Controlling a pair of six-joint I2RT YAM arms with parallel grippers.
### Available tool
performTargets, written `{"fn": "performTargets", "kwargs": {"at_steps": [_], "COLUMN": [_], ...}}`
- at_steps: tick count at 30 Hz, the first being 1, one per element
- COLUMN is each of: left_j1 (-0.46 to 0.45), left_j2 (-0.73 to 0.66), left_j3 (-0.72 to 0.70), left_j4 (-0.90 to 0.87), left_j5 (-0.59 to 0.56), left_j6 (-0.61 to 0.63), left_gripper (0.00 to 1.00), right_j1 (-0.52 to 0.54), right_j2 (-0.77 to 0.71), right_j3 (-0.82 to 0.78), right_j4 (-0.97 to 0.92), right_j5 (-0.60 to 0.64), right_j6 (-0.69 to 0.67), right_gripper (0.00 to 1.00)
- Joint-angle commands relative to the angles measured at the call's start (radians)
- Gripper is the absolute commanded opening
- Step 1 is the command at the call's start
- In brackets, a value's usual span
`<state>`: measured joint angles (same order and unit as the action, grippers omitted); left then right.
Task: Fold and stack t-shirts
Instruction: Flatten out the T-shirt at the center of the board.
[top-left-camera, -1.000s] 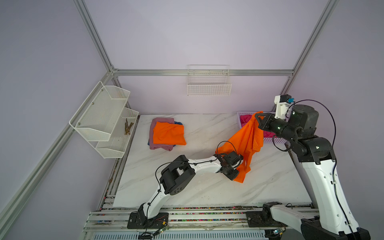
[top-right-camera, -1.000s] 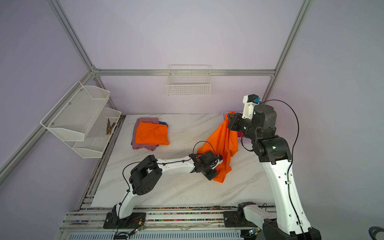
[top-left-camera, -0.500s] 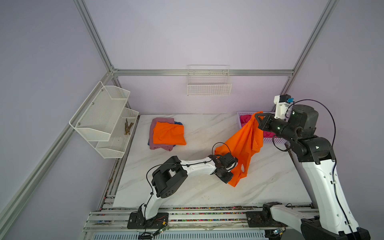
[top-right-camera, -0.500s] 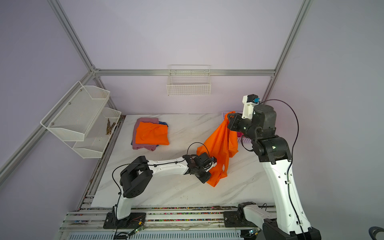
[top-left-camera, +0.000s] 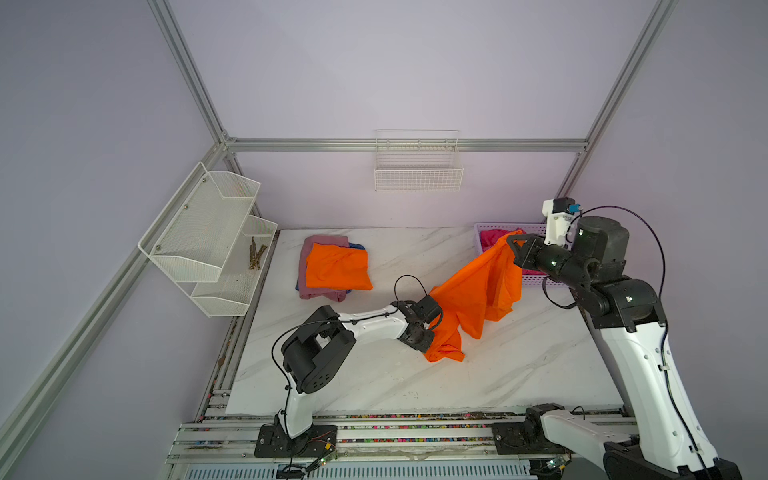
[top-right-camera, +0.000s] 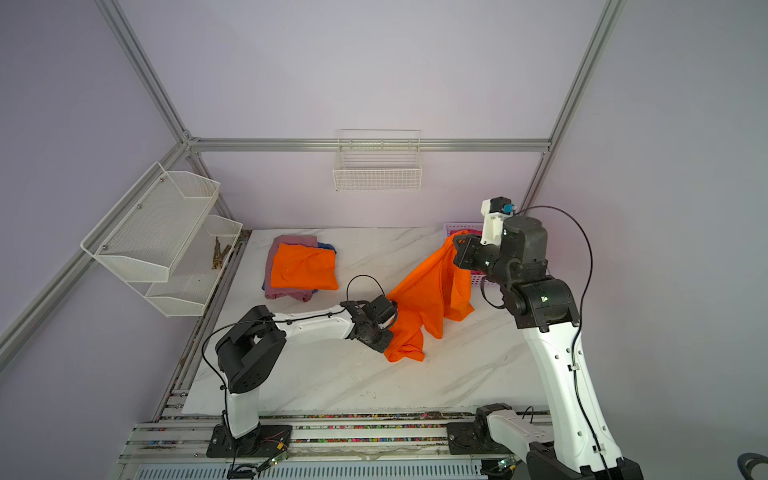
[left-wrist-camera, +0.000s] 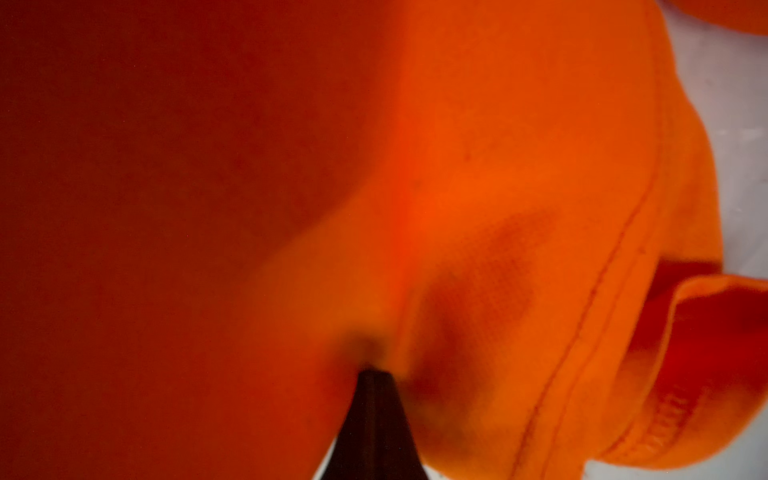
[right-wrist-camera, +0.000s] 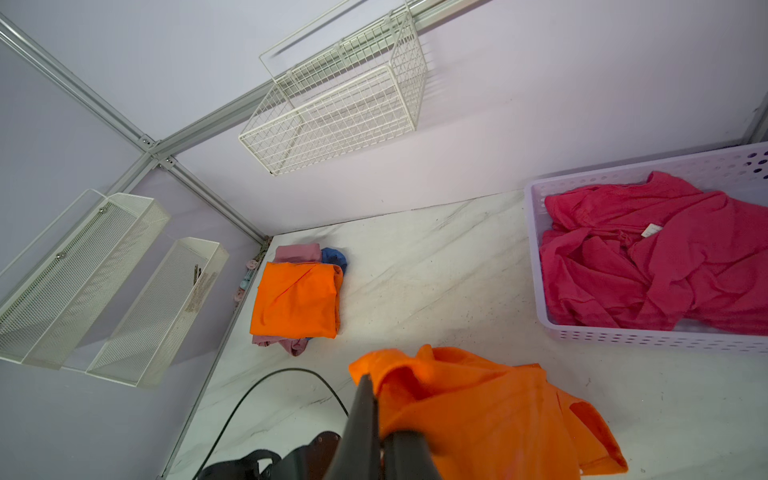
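Up high in both top views, my right gripper (top-left-camera: 515, 247) is shut on one corner of the loose orange shirt (top-left-camera: 478, 297), so it hangs open. My left gripper (top-left-camera: 433, 332) pinches its low edge near the table (top-left-camera: 374, 382). I think that is so I can pull it flat. The stack (top-left-camera: 332, 272) sits well apart.

From my left wrist, closed jaws bite the cloth beside a hem.

From my right wrist, closed jaws hold orange cloth. The pink shirt (right-wrist-camera: 648, 257) lies in the basket (right-wrist-camera: 623, 334).
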<state>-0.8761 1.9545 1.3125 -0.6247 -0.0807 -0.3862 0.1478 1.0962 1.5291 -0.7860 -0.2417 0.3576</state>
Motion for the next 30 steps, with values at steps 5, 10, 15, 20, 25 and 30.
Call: {"fn": "performTargets", "kwargs": {"at_steps": [5, 10, 15, 20, 25, 30], "left_j1": [0.145, 0.335, 0.43, 0.428, 0.406, 0.345], "left_j2": [0.053, -0.049, -0.104, -0.119, -0.147, -0.203], "left_j3": [0.028, -0.002, 0.012, 0.028, 0.06, 0.133], "left_j4": [-0.28, -0.328, -0.36, -0.355, -0.356, -0.382], "left_j5": [-0.295, -0.348, -0.352, -0.283, -0.251, -0.243], "left_j6": [0.013, 0.025, 0.081, 0.075, 0.074, 0.051], "left_gripper": [0.0, 0.0, 0.0, 0.0, 0.0, 0.0], "right_j1": [0.005, 0.005, 0.006, 0.004, 0.005, 0.004], "right_j2": [-0.079, -0.112, -0.14, -0.147, -0.138, -0.137], "right_j3": [-0.069, -0.143, -0.2, -0.218, -0.224, -0.228], "right_j4": [0.001, -0.013, -0.026, -0.023, -0.002, 0.016], "right_j5": [0.006, -0.01, -0.024, -0.037, -0.091, -0.143], "right_j6": [-0.017, -0.026, -0.04, -0.036, -0.023, -0.034], "right_gripper": [0.09, 0.1, 0.12, 0.15, 0.3, 0.44]}}
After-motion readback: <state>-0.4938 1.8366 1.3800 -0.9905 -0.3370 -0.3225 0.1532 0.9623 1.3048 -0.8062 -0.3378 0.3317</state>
